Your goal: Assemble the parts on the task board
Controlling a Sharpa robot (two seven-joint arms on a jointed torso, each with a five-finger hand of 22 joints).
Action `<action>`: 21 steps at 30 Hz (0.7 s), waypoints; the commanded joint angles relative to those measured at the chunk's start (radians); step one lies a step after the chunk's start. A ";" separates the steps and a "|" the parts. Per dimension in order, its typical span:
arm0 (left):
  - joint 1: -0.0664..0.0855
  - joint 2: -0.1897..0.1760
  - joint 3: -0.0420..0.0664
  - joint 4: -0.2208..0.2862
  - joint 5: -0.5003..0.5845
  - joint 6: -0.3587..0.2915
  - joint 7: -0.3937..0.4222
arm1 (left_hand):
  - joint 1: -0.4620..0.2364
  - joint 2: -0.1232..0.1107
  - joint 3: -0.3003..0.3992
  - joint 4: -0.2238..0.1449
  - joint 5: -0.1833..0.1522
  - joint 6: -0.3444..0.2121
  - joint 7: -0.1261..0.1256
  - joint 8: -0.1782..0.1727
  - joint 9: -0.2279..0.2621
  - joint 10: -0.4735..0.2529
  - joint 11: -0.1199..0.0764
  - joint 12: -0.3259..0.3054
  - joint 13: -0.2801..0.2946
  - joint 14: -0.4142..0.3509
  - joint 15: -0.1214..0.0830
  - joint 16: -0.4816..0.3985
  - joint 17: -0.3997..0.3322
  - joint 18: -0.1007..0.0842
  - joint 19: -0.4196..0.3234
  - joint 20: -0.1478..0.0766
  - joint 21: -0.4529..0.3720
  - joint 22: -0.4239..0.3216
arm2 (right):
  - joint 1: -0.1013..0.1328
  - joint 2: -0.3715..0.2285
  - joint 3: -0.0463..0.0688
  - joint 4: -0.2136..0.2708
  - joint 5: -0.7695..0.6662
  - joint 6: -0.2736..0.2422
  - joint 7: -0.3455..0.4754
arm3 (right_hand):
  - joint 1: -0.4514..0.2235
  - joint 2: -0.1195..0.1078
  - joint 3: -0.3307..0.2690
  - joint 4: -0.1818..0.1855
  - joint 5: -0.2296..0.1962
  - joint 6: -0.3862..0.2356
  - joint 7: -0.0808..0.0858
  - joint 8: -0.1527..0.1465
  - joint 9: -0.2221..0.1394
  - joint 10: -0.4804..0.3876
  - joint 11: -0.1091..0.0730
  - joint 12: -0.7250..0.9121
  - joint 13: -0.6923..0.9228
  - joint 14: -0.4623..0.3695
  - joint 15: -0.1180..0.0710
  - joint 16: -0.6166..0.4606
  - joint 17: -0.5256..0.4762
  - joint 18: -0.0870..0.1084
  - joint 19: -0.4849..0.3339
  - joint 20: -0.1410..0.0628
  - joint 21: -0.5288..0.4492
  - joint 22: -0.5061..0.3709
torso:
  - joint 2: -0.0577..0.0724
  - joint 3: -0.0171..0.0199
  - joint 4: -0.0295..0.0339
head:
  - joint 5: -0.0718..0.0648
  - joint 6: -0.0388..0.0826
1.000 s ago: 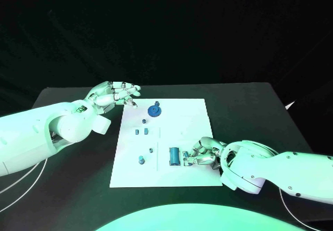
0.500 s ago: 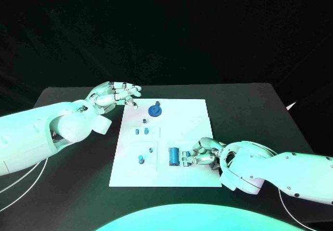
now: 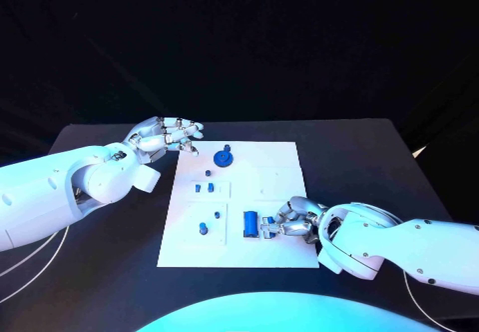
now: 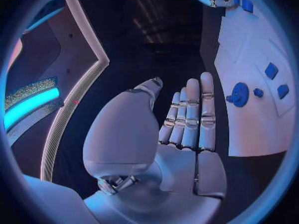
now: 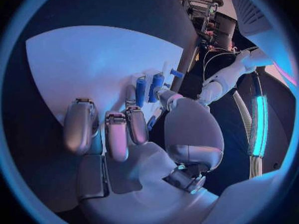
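The white task board [image 3: 269, 176] lies in the middle of the black table. My right hand [image 3: 296, 218] hovers over its near right part and pinches a small blue part [image 3: 268, 225] between thumb and finger, right beside a blue cylinder [image 3: 248, 222]; the right wrist view shows both pieces [image 5: 156, 82] [image 5: 141, 90] at the fingertips. My left hand [image 3: 165, 135] hovers at the board's far left corner, holding nothing, with its fingers partly open [image 4: 190, 114]. A round blue part [image 3: 221, 160] [image 4: 238, 94] sits near the far edge.
Other small blue parts stand on the board's left half: two pairs and one [image 3: 203, 228]. Bare black table [image 3: 369, 159] surrounds the board on all sides.
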 commanded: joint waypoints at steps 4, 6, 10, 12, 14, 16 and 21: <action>0.000 0.002 -0.002 0.001 0.005 0.018 0.002 | 0.009 0.004 -0.002 0.001 0.000 -0.006 0.025 0.005 0.001 -0.004 -0.001 0.004 -0.001 -0.006 -0.001 -0.004 -0.001 0.004 0.006 0.002 -0.005 -0.001 | 0.000 -0.011 0.001 0.012 -0.011 0.003 0.025 | -0.007 0.004 -0.010 0.001 0.010 0.004 0.001 0.003 0.001 -0.001 0.006 0.000 0.121 0.087 0.006 -0.006 0.180 -0.004 0.024 -0.001 -0.003 0.187 | 0.000 -0.0001 -0.0003 | 0.002 -0.002; 0.000 0.002 -0.002 0.000 0.005 0.017 0.002 | 0.009 0.004 -0.002 0.001 0.000 -0.006 0.025 0.005 0.001 -0.004 -0.001 0.004 -0.001 -0.006 -0.001 -0.004 -0.001 0.004 0.006 0.002 -0.005 -0.001 | 0.002 -0.015 0.001 0.017 -0.012 0.005 0.026 | -0.005 0.005 -0.012 0.001 0.013 0.004 0.001 0.003 0.001 -0.001 0.005 0.000 0.121 0.087 0.006 -0.005 0.181 -0.004 0.024 -0.001 -0.002 0.187 | 0.000 -0.0003 -0.0003 | 0.003 -0.001; 0.000 0.002 -0.003 -0.001 0.004 0.017 0.002 | 0.009 0.004 -0.002 0.001 0.000 -0.006 0.025 0.005 0.001 -0.004 -0.001 0.004 -0.001 -0.006 -0.001 -0.004 -0.001 0.004 0.006 0.002 -0.005 -0.001 | 0.005 -0.025 0.002 0.026 -0.017 0.009 0.027 | -0.001 0.008 -0.016 0.001 0.020 0.005 0.001 0.003 0.002 0.000 0.005 0.001 0.121 0.087 0.006 -0.005 0.181 -0.005 0.024 -0.001 0.000 0.187 | 0.000 -0.0008 -0.0004 | 0.003 -0.001; 0.000 0.003 -0.003 -0.002 0.004 0.017 0.002 | 0.009 0.004 -0.002 0.001 0.000 -0.006 0.025 0.005 0.001 -0.004 -0.001 0.004 -0.001 -0.006 -0.001 -0.004 -0.001 0.004 0.006 0.002 -0.005 -0.001 | 0.007 -0.028 0.002 0.030 -0.020 0.010 0.028 | 0.003 0.011 -0.018 0.001 0.025 0.005 0.001 0.003 0.002 0.000 0.005 0.002 0.122 0.087 0.006 -0.005 0.182 -0.005 0.024 -0.001 0.000 0.187 | -0.001 -0.0008 -0.0006 | 0.003 -0.001; 0.000 0.003 -0.003 -0.002 0.004 0.017 0.001 | 0.009 0.004 -0.002 0.001 0.000 -0.006 0.025 0.005 0.001 -0.004 -0.001 0.004 -0.001 -0.006 -0.001 -0.004 -0.001 0.004 0.006 0.002 -0.005 -0.001 | 0.009 -0.030 0.002 0.032 -0.021 0.012 0.028 | 0.003 0.011 -0.018 0.001 0.025 0.005 0.001 0.003 0.002 0.000 0.005 0.002 0.122 0.087 0.006 -0.005 0.181 -0.005 0.025 -0.001 0.000 0.188 | 0.000 -0.0008 -0.0003 | 0.003 -0.001; 0.000 0.003 -0.003 -0.003 0.004 0.017 0.001 | 0.009 0.004 -0.002 0.001 0.000 -0.006 0.025 0.005 0.001 -0.004 -0.001 0.004 -0.001 -0.006 -0.001 -0.004 -0.001 0.004 0.006 0.002 -0.005 -0.001 | 0.011 -0.032 0.003 0.033 -0.023 0.014 0.028 | 0.003 0.012 -0.019 0.001 0.026 0.006 0.001 0.003 0.002 0.001 0.005 0.003 0.123 0.087 0.006 -0.005 0.181 -0.005 0.025 -0.001 0.001 0.188 | 0.000 -0.0008 0.0002 | 0.003 0.000; 0.000 0.003 -0.004 -0.003 0.004 0.017 0.001 | 0.011 0.006 -0.003 0.002 0.001 -0.006 0.025 0.005 0.001 -0.005 0.000 0.004 -0.001 -0.006 -0.001 -0.004 -0.001 0.004 0.007 0.002 -0.007 -0.001 | 0.012 -0.033 0.003 0.035 -0.024 0.019 0.026 | 0.008 0.018 -0.022 0.002 0.035 0.006 0.001 0.003 0.002 0.001 0.005 0.003 0.123 0.088 0.006 -0.005 0.182 -0.005 0.025 -0.002 0.001 0.188 | 0.000 -0.0002 0.0003 | 0.004 -0.001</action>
